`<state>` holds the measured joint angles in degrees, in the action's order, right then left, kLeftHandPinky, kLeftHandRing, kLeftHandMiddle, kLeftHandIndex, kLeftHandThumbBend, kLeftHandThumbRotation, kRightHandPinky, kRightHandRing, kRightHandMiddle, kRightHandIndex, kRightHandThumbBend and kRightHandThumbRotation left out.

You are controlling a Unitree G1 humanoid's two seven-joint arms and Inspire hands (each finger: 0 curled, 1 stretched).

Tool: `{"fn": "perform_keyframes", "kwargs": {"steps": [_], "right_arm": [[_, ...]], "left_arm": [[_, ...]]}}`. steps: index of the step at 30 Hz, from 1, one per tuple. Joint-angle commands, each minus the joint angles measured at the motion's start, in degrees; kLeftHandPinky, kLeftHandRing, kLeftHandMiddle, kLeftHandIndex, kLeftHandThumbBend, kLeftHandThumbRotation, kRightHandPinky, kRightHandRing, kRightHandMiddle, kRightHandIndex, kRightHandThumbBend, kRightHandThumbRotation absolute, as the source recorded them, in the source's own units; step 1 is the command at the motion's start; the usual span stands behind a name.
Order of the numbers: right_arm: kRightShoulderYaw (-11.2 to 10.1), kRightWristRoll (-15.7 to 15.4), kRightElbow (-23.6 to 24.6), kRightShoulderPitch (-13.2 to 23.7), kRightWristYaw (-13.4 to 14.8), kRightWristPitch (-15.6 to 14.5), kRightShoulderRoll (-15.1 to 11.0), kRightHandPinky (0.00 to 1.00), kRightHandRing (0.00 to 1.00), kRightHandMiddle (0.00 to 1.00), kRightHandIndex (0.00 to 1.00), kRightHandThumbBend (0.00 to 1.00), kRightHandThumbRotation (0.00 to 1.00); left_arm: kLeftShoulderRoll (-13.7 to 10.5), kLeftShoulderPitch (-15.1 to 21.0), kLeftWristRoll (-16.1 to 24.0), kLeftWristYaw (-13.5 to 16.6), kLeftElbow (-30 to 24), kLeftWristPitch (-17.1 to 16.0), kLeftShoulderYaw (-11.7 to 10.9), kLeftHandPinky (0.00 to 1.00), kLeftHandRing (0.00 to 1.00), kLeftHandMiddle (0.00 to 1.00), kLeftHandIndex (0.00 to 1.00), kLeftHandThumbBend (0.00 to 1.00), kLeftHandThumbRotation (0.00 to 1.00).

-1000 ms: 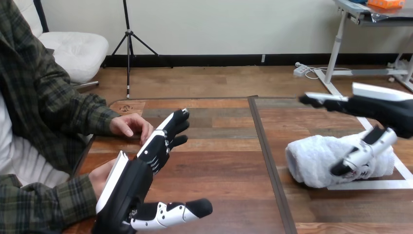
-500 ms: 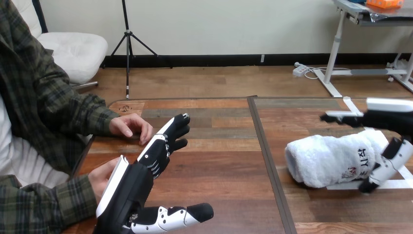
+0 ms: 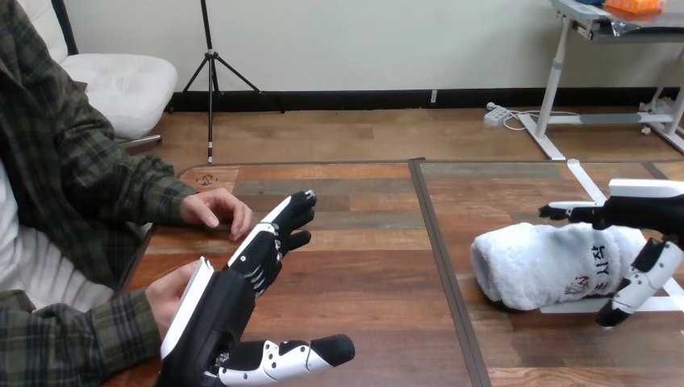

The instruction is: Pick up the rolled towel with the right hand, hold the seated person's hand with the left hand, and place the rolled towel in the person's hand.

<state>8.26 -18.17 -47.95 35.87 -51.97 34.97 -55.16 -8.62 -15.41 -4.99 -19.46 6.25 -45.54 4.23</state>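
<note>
Grasp step. The towel (image 3: 544, 266) lies on the table (image 3: 363, 274) at 3 o'clock. The right hand (image 3: 653, 211) straddles its end, fingers above, thumb in front, spread and gripping nothing. Best closed evenly round the roll's middle (an end grip may let it unroll). At 7 o'clock the left hand (image 3: 218, 310), fingers straight, is beside the person's near hand (image 3: 165, 294). Count: one towel, two robot hands, two person's hands — the person's far hand (image 3: 214, 208) at 10 o'clock.

L hand (image 3: 216, 310) fingers straight, thumb out, R hand (image 3: 650, 213) fingers straight, thumb down
</note>
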Motion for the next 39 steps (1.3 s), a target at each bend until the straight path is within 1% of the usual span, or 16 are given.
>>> {"fn": "perform_keyframes", "kwargs": {"steps": [1, 2, 3, 5, 8, 11, 14, 15, 16, 18, 20, 22, 24, 29, 31, 39], "right_arm": [[1.6, -0.3, -8.8, 8.0, 1.1, 2.1, 5.0, 0.98, 1.0, 1.0, 1.0, 1.0, 0.24], [1.8, -0.2, -9.9, 8.5, 1.0, 2.3, 5.4, 0.99, 1.0, 1.0, 1.0, 1.0, 0.25], [2.2, -0.6, -11.9, 9.2, 1.2, 1.8, 6.1, 0.99, 1.0, 1.0, 1.0, 1.0, 0.25], [2.8, -1.2, -14.2, 10.1, 1.6, 1.5, 6.9, 0.99, 1.0, 1.0, 1.0, 1.0, 0.27], [3.6, -2.2, -17.9, 11.0, 3.2, 1.7, 8.4, 1.0, 1.0, 1.0, 1.0, 1.0, 0.31], [4.4, -3.3, -21.0, 11.9, 4.7, 1.0, 9.8, 1.0, 1.0, 1.0, 1.0, 1.0, 0.34], [5.0, -4.5, -23.6, 12.3, 6.8, 0.0, 11.2, 1.0, 1.0, 1.0, 1.0, 1.0, 0.38], [5.8, -5.7, -24.2, 12.4, 8.7, -0.2, 11.7, 1.0, 1.0, 1.0, 1.0, 1.0, 0.4], [6.4, -6.6, -24.6, 12.4, 10.0, -0.1, 12.0, 1.0, 1.0, 1.0, 1.0, 1.0, 0.42], [7.2, -8.0, -25.6, 12.5, 12.6, -0.4, 12.7, 1.0, 1.0, 1.0, 1.0, 1.0, 0.44], [7.6, -8.7, -26.4, 12.5, 14.3, -0.7, 13.3, 1.0, 1.0, 1.0, 1.0, 1.0, 0.46], [8.2, -9.7, -27.1, 12.4, 16.9, -1.0, 14.3, 1.0, 1.0, 1.0, 1.0, 1.0, 0.49], [8.5, -10.4, -27.6, 12.5, 18.5, -1.4, 15.1, 1.0, 1.0, 1.0, 1.0, 1.0, 0.51], [8.7, -10.7, -28.4, 12.7, 20.5, -2.8, 16.4, 1.0, 1.0, 1.0, 1.0, 1.0, 0.54], [9.0, -11.2, -28.6, 12.7, 21.9, -3.3, 17.1, 1.0, 1.0, 1.0, 1.0, 1.0, 0.55], [10.1, -12.6, -29.0, 13.0, 25.5, -3.4, 19.0, 1.0, 1.0, 1.0, 1.0, 1.0, 0.55]], "left_arm": [[0.1, 2.7, -1.0, -0.3, -2.9, 0.2, 0.9, 0.88, 0.92, 0.93, 0.9, 1.0, 0.36], [0.0, 2.7, -1.1, -0.4, -2.9, 0.2, 0.9, 0.88, 0.92, 0.93, 0.9, 1.0, 0.36], [0.0, 2.7, -1.1, -0.5, -3.1, 0.4, 1.1, 0.88, 0.92, 0.93, 0.9, 1.0, 0.36], [-0.1, 2.6, -1.1, -0.6, -3.5, 0.6, 1.1, 0.88, 0.92, 0.93, 0.9, 1.0, 0.36], [-0.4, 2.3, -1.2, -0.9, -4.2, 0.9, 1.3, 0.88, 0.92, 0.93, 0.89, 1.0, 0.36], [-0.5, 1.8, -1.1, -0.8, -5.0, 1.1, 1.2, 0.87, 0.92, 0.93, 0.89, 1.0, 0.36], [-0.5, 1.6, -1.3, -0.9, -5.6, 1.3, 1.2, 0.87, 0.92, 0.93, 0.89, 1.0, 0.36], [-0.6, 1.4, -1.4, -1.0, -5.8, 1.3, 1.2, 0.87, 0.92, 0.93, 0.88, 1.0, 0.36], [-0.7, 1.2, -1.4, -1.0, -6.0, 1.3, 1.2, 0.86, 0.92, 0.93, 0.88, 1.0, 0.36], [-0.8, 0.8, -1.3, -0.9, -6.5, 1.3, 1.1, 0.86, 0.92, 0.93, 0.88, 1.0, 0.36], [-0.7, 0.4, -1.2, -0.7, -6.9, 1.4, 1.1, 0.86, 0.91, 0.93, 0.88, 1.0, 0.36], [-0.9, 0.1, -1.0, -0.6, -7.3, 1.2, 1.0, 0.85, 0.91, 0.92, 0.88, 1.0, 0.37], [-0.9, -0.1, -1.0, -0.6, -7.7, 1.3, 0.9, 0.85, 0.91, 0.92, 0.88, 1.0, 0.37], [-1.1, -0.8, -1.0, -0.5, -8.5, 1.5, 0.9, 0.83, 0.9, 0.92, 0.88, 1.0, 0.37], [-1.1, -1.1, -1.0, -0.5, -8.9, 1.6, 0.9, 0.83, 0.9, 0.92, 0.88, 1.0, 0.37], [-1.2, -2.1, -0.7, -0.1, -10.6, 2.6, 0.8, 0.82, 0.89, 0.92, 0.88, 1.0, 0.36]]}}
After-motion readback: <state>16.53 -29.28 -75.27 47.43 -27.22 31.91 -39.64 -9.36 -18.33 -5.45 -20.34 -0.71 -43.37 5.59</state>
